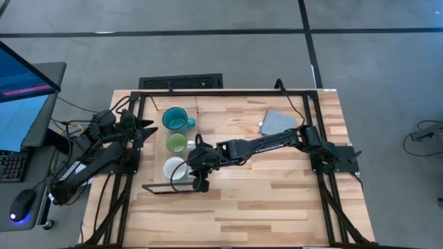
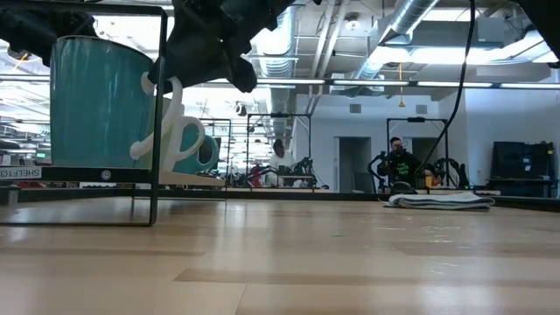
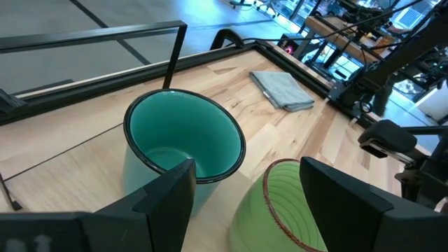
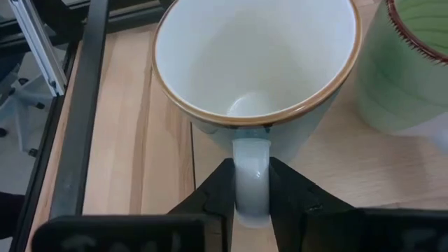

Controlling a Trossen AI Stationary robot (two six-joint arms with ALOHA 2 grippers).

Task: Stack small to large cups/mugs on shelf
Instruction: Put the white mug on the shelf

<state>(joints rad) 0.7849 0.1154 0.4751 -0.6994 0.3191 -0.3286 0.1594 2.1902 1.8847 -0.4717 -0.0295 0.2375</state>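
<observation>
Three mugs stand in a row on the light-wood shelf (image 1: 160, 149) at the table's left. The teal mug (image 1: 176, 119) is farthest, the light green mug (image 1: 177, 143) is in the middle, and the white mug (image 1: 174, 168) is nearest, by the shelf's black end frame (image 1: 156, 188). My right gripper (image 1: 194, 176) reaches in from the right and is shut on the white mug. My left gripper (image 3: 248, 171) hovers open at the shelf's left side, just short of the teal mug (image 3: 183, 143) and the green mug (image 3: 287, 203), touching neither. My right gripper pinches the white mug's handle (image 4: 252, 157) between its two fingers (image 4: 290, 192). It comes from the table's right, slanting down, with the mug's mouth open upward ahead of it. The mug is upright over the shelf board. Its base rests there.
A folded grey cloth (image 1: 278, 121) lies on the far right part of the table. The black frame bars (image 2: 157, 105) stand around the shelf's end. Bare slatted tabletop (image 1: 277, 200) stretches across the near and right side. People (image 2: 398, 162) show in the room beyond.
</observation>
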